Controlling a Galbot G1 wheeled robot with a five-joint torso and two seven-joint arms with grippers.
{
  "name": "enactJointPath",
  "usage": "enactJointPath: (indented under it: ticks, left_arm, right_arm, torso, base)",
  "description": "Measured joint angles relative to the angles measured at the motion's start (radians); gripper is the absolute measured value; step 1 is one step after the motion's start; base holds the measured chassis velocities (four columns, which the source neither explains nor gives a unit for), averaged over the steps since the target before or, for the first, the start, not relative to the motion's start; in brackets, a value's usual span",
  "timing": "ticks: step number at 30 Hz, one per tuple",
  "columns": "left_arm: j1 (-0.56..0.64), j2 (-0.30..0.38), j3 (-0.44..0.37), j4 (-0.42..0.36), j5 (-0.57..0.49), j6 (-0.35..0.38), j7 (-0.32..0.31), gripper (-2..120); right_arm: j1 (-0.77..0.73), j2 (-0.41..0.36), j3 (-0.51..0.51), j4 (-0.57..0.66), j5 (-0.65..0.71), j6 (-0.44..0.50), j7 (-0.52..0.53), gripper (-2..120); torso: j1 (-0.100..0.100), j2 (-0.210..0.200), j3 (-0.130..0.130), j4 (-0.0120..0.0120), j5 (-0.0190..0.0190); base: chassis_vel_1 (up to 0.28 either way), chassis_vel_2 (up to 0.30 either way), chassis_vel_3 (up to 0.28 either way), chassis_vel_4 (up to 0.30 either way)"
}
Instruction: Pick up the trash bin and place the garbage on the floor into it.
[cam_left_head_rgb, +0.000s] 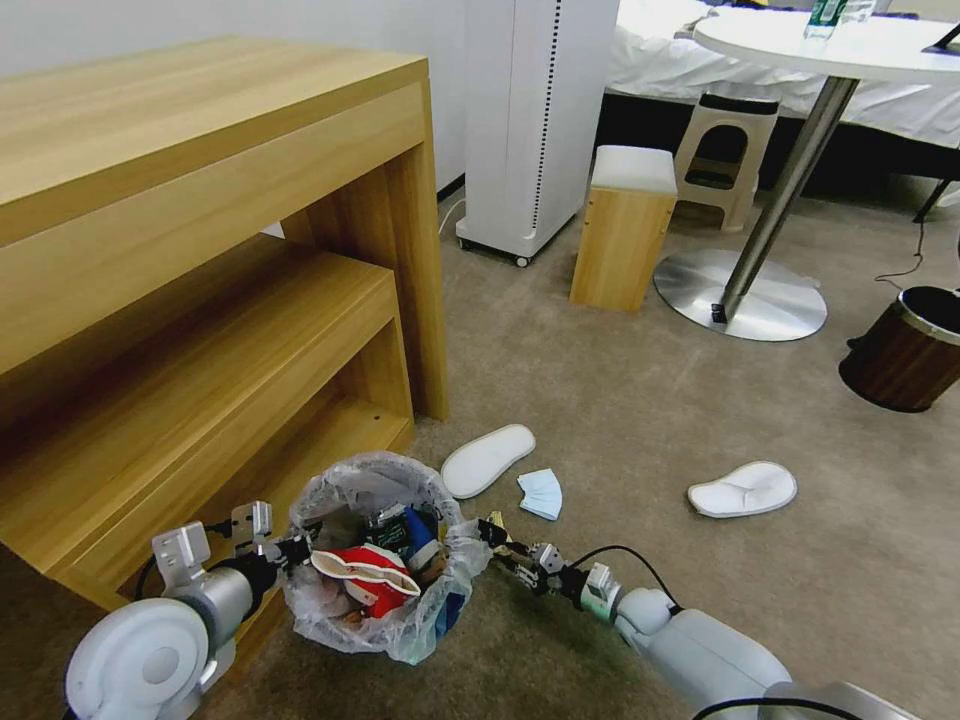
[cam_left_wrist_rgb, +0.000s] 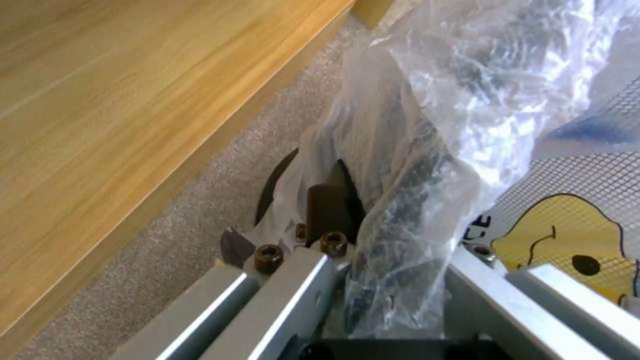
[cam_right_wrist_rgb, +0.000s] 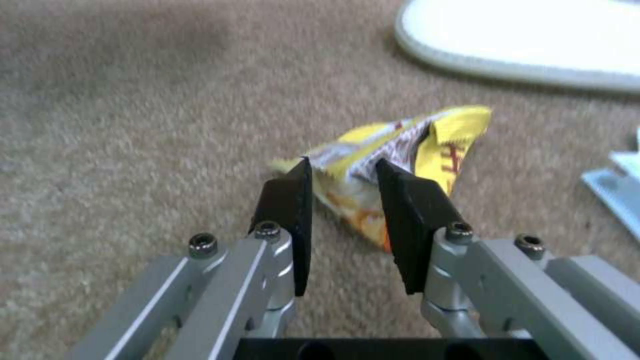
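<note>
Head view: right tool (cam_left_head_rgb: 497, 537) reaches for candy wrapper (cam_right_wrist_rgb: 407, 150); left tool (cam_left_head_rgb: 290, 548) clamps trash bin (cam_left_head_rgb: 330, 600).

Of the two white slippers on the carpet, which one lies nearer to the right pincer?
The slipper beside the blue face mask, near the wooden shelf, is nearer the right pincer. The other slipper lies farther right.

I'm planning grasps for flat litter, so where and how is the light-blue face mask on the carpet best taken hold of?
Probably its raised folded edge: the face mask lies flat on the carpet, so a descent from above with the fingers straddling that edge suits it. The nearest slipper lies apart on its left, leaving room. The right gripper is closest, but is reaching for a yellow wrapper.
</note>
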Motion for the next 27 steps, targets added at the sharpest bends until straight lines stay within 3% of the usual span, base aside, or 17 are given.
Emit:
enactJointPath:
  ticks: [11, 21, 24, 27]
  left_arm:
    - [0.008, -0.006, 0.005, -0.013, 0.002, -0.002, -0.002, 0]
    - [0.009, -0.013, 0.012, -0.014, 0.006, -0.003, -0.001, 0]
    - [0.008, -0.014, 0.012, -0.013, 0.006, -0.004, -0.001, 0]
    - [0.008, -0.018, 0.013, -0.010, 0.009, -0.004, 0.000, 0]
  right_arm:
    - [0.001, 0.012, 0.023, -0.035, -0.029, -0.006, 0.005, 28]
    - [0.021, 0.044, 0.027, -0.083, -0.045, -0.011, 0.011, 68]
    - [0.026, 0.047, 0.027, -0.086, -0.046, -0.013, 0.015, 76]
    - [0.029, 0.050, 0.027, -0.087, -0.048, -0.013, 0.019, 76]
  torso:
    - [0.000, 0.000, 0.000, 0.0001, -0.0001]
    - [0.000, 0.000, 0.000, 0.0001, -0.0001]
    - [0.000, 0.000, 0.000, 0.0001, 0.0000]
    - [0.000, 0.000, 0.000, 0.0001, 0.0000]
  base:
    - [0.000, 0.000, 0.000, 0.000]
    - [0.000, 0.000, 0.000, 0.000]
    - [0.000, 0.000, 0.000, 0.000]
    - [0.000, 0.000, 0.000, 0.000]
